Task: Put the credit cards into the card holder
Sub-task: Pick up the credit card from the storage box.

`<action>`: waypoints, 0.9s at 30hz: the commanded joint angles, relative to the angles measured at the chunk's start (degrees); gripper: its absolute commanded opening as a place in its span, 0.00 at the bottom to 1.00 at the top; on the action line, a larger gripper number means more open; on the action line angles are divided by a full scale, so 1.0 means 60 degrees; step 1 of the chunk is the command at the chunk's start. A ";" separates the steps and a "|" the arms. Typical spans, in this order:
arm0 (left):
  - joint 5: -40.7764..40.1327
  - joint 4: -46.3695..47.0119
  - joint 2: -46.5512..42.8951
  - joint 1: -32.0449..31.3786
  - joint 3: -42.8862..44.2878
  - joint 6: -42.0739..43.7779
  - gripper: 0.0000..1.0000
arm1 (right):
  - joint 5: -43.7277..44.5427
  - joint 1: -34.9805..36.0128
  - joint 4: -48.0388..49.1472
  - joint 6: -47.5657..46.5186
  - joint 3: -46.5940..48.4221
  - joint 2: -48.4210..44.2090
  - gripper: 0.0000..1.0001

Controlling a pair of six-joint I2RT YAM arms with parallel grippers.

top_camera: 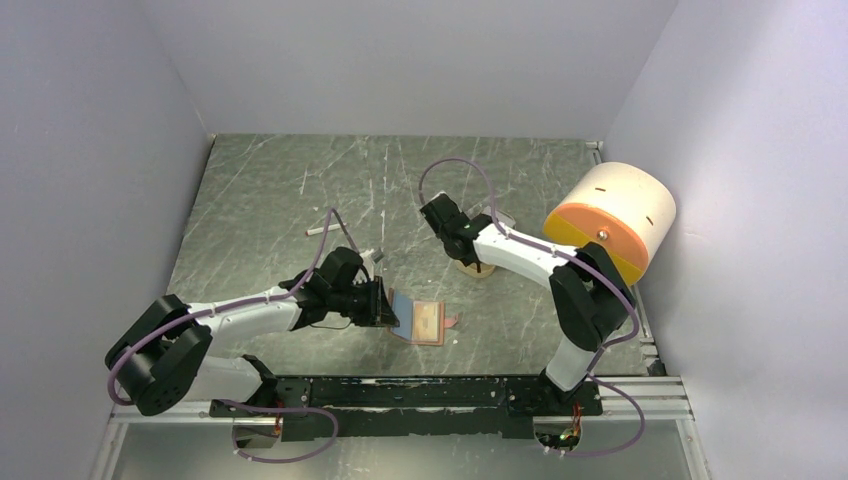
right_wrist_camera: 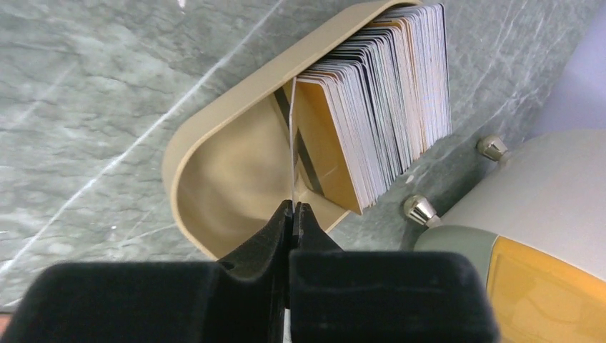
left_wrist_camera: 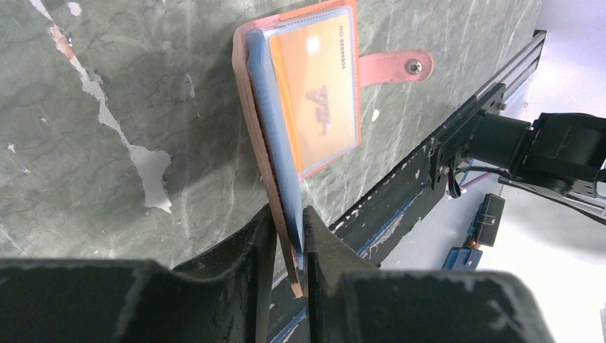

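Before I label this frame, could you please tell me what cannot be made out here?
Top view: the tray is mostly hidden under the right arm.
Right wrist: the pinched card stands edge-on, face unseen; the cylinder is cut off by the frame edge.
Left wrist: the orange card has blurred print; the holder has its near corner buried in the left end effector.

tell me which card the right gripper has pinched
The lone whitish card seen edge-on, standing apart in front of the stack; the others lean packed together.

Reddish-brown card holder (left_wrist_camera: 389, 68), orange card (left_wrist_camera: 314, 93), whitish card (right_wrist_camera: 293, 128).
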 commanded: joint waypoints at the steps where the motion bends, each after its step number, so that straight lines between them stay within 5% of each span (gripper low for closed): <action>1: -0.0175 0.0235 0.0079 0.0040 -0.0187 -0.0173 0.26 | 0.0003 0.0316 -0.0657 0.0888 0.0491 -0.0246 0.00; 8: -0.0494 -0.0026 -0.0076 0.0030 -0.0164 -0.0306 0.33 | -0.0031 0.0807 -0.1323 0.1645 0.0629 -0.0708 0.00; 14: -0.0600 0.0130 -0.0097 0.0034 -0.0291 -0.0547 0.16 | -0.0482 0.0850 -0.1500 0.2952 0.0603 -0.1622 0.00; 27: 0.0446 0.3935 0.0525 0.0042 -0.1230 -0.2543 0.09 | -0.3258 0.0854 0.0141 0.5515 -0.1036 -0.4251 0.00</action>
